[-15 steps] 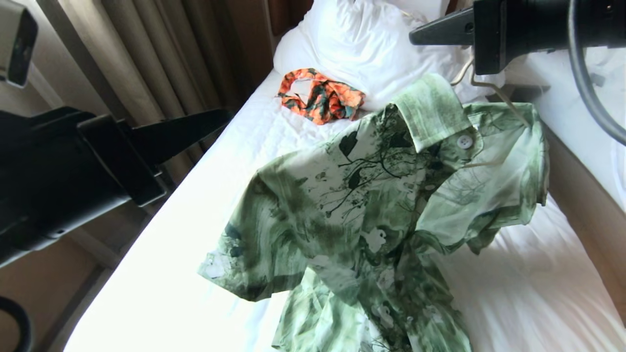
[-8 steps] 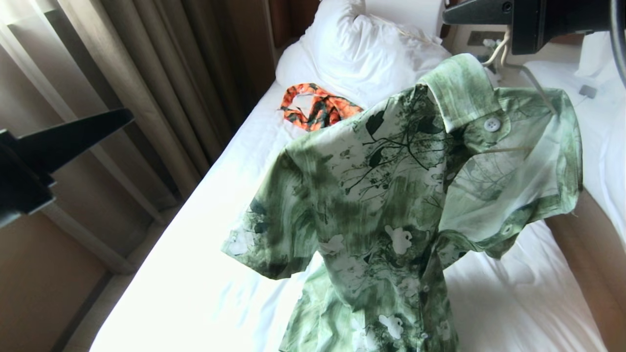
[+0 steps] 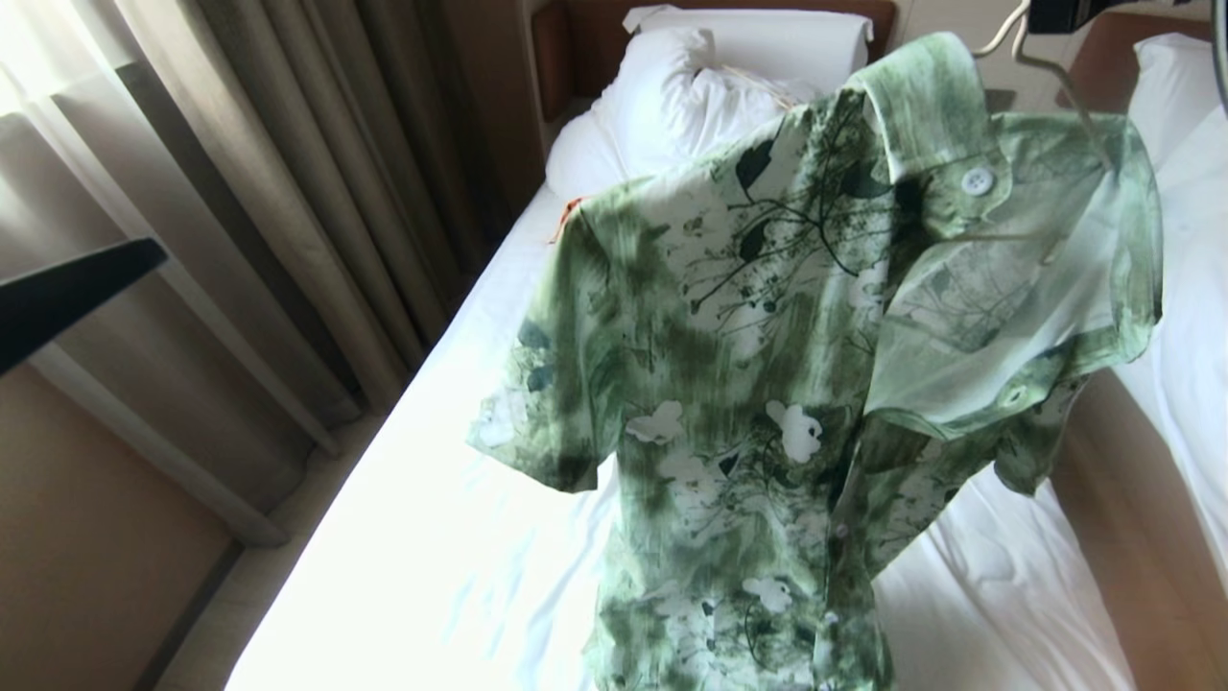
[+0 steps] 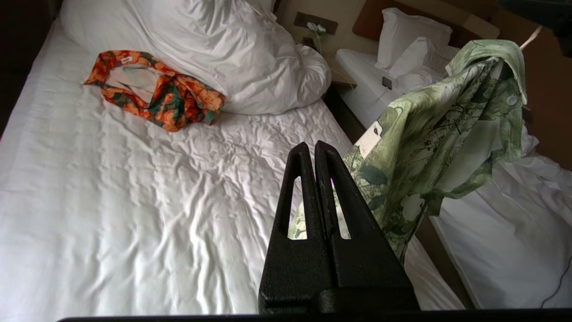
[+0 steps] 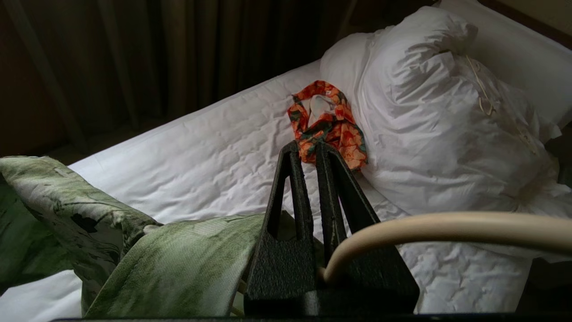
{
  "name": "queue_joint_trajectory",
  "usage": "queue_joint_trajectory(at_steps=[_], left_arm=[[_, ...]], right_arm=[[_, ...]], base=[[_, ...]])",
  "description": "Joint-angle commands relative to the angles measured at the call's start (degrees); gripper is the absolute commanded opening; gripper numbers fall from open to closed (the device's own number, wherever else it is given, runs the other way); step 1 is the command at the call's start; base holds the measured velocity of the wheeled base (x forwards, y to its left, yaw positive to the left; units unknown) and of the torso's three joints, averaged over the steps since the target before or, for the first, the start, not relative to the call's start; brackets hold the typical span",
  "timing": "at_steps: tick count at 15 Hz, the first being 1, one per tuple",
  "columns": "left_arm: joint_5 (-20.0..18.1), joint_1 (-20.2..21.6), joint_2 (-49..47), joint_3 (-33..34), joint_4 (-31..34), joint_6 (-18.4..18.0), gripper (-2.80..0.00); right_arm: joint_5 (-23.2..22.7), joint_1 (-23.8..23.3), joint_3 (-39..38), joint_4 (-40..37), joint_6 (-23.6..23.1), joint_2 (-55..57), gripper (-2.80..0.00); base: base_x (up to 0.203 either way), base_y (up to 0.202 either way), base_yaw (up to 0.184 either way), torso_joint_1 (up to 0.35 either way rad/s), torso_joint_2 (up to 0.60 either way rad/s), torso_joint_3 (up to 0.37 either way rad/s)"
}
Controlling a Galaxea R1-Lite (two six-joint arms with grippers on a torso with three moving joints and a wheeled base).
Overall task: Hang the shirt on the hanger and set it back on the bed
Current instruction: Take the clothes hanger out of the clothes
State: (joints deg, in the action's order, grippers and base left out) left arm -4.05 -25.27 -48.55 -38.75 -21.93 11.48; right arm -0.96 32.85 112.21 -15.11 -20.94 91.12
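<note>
The shirt (image 3: pixel 806 384) hung in the air on the hanger (image 3: pixel 1046 58), lifted clear above the bed (image 3: pixel 432 537). Its collar sat uppermost, one sleeve spread out toward the curtain (image 3: pixel 317 192), and the hem dropped out of the head view below. The cream wire of the hanger rose from the shirt's collar to the right gripper (image 5: pixel 308 150), which reached in just above the collar. In the right wrist view the hanger's curved hook passed between the bases of that gripper's two fingers, which stood nearly together and pinched the wire; shirt cloth bunched just beside them.

The left gripper (image 4: pixel 311 150) hovered over the bed, apart from the shirt on the curtain side. Its fingers were pressed fully together and carried nothing.

Beyond the shirt, at the head of the bed, lay the bunched duvet (image 4: pixel 223 49) and a pillow (image 3: pixel 767 38) against the brown headboard (image 3: pixel 595 38). An orange garment (image 4: pixel 154 89) lay crumpled on the sheet, touching the duvet. A second bed (image 4: pixel 505 232) stood beside the first, on the far side of the shirt from the curtain.
</note>
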Motion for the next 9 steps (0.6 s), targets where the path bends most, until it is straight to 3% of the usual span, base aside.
queue_joint_trajectory(at_steps=[1, 6, 9], left_arm=[[-0.2, 0.0, 0.2, 0.2, -0.1, 0.1, -2.8], [-0.6, 0.0, 0.5, -0.1, 2.5, 0.0, -2.8], [-1.0, -0.2, -0.3, -2.7, 7.4, -0.1, -2.8]], right_arm=[[0.0, -0.2, 0.0, 0.3, -0.6, 0.3, -2.8], [0.0, -1.4, -0.1, 0.3, -1.5, -0.1, -2.8], [-0.1, -2.1, -0.1, 0.3, -1.6, 0.1, -2.8]], base=[[0.0, 0.0, 0.0, 0.221, -0.57, -0.332], [0.0, 0.0, 0.0, 0.159, -0.39, -0.234], [0.0, 0.0, 0.0, 0.021, -0.04, -0.026]])
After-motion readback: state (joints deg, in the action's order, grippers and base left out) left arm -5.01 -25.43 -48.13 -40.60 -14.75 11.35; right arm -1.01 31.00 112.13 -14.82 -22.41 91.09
